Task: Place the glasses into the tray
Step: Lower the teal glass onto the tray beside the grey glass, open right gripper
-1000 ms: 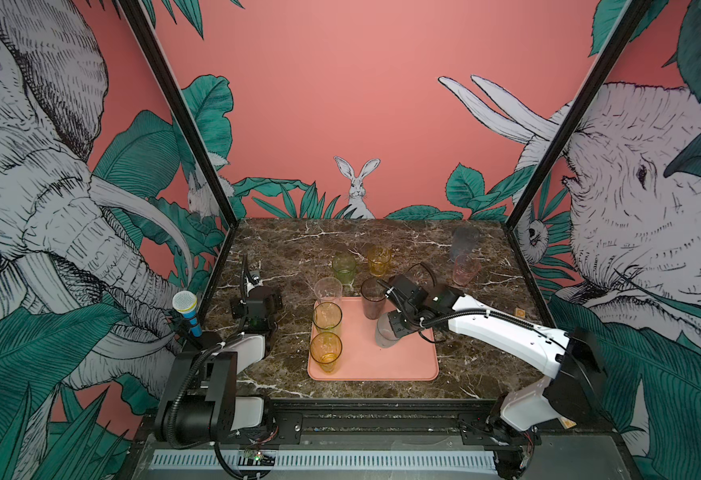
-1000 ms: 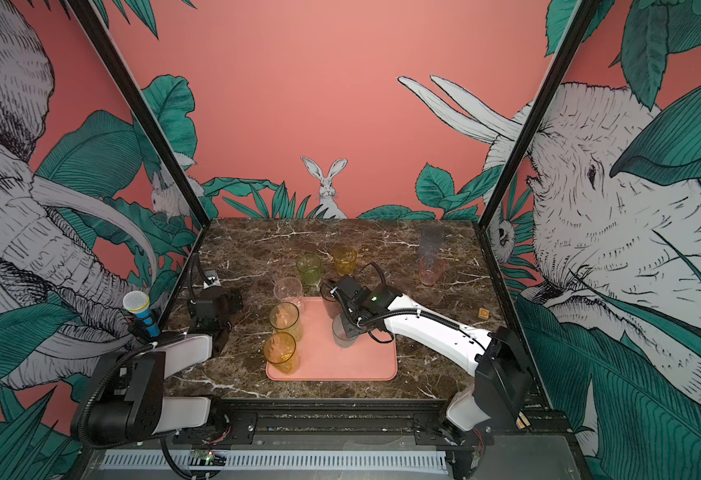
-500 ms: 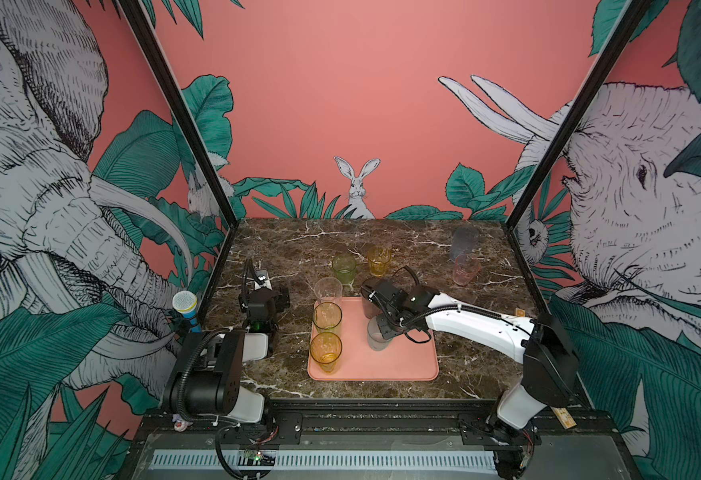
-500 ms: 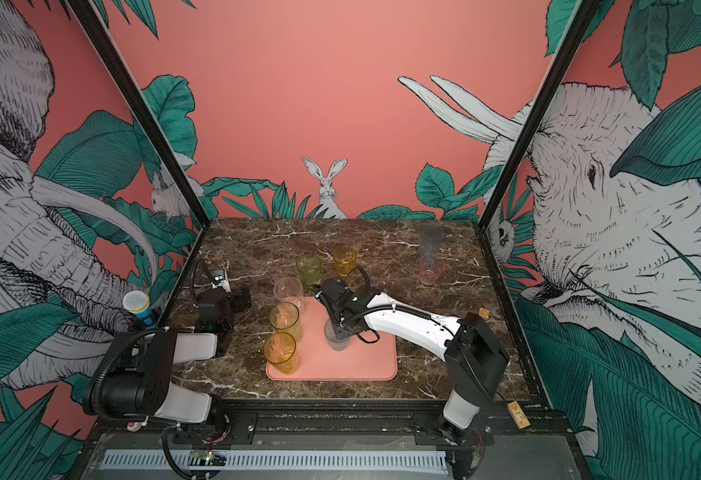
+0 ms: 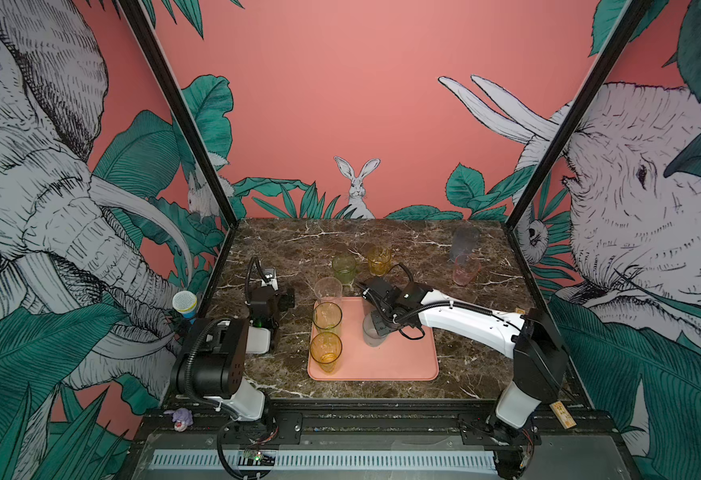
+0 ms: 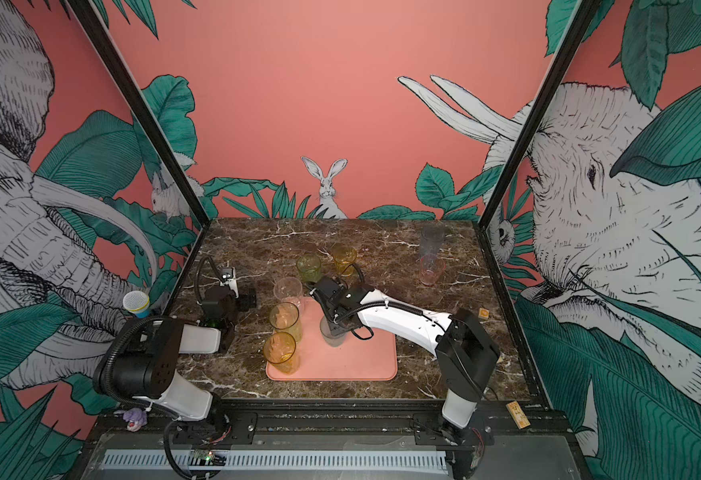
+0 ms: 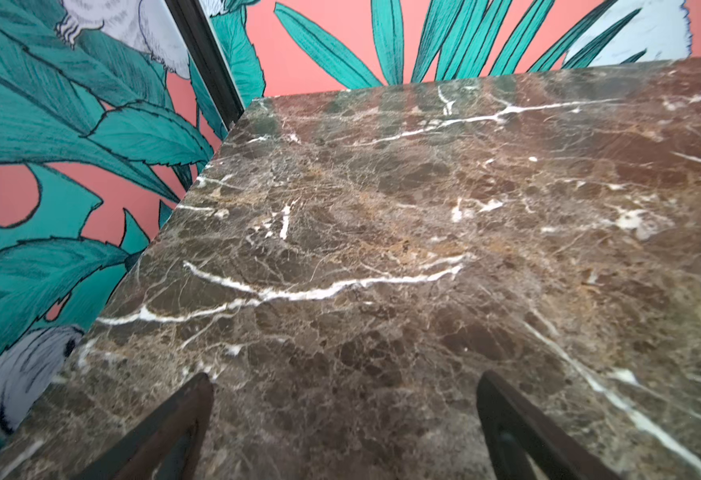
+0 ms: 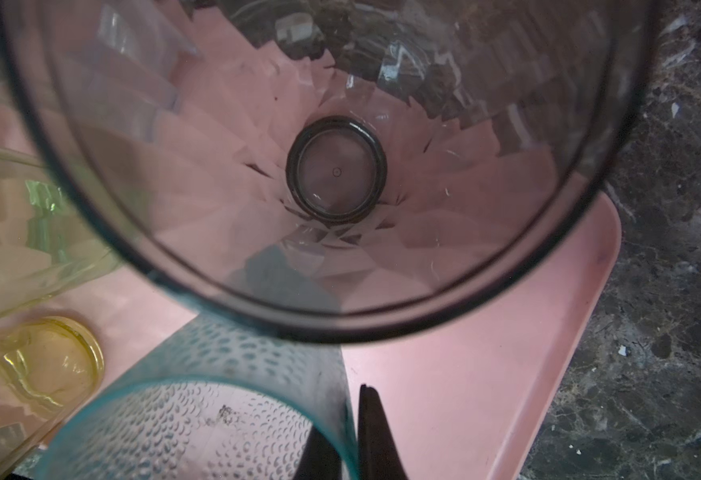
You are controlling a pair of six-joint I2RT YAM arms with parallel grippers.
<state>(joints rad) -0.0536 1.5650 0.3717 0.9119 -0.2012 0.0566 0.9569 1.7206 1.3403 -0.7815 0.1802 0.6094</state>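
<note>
Right gripper: the jaws are pinched almost closed on the wall of the teal-grey glass. One finger is inside the rim and the other outside, so the glass body sits to one side of the jaws, over the tray. Only the right wrist view shows this pinch. It also shows the smoky grey glass just beyond the jaws, upright with its base on the tray floor, and a green glass and an amber glass beside it. Both top views put the right gripper low over the tray, but I see only one greyish tumbler under it and cannot tell which of the two it is. The top views add what the wrist misses: a short green tumbler, a short amber tumbler, a lavender-blue tumbler and a pink tumbler on the marble table, well behind the tray. Left gripper: the fingers are spread wide with nothing between them, above bare marble on the table's left side.
</note>
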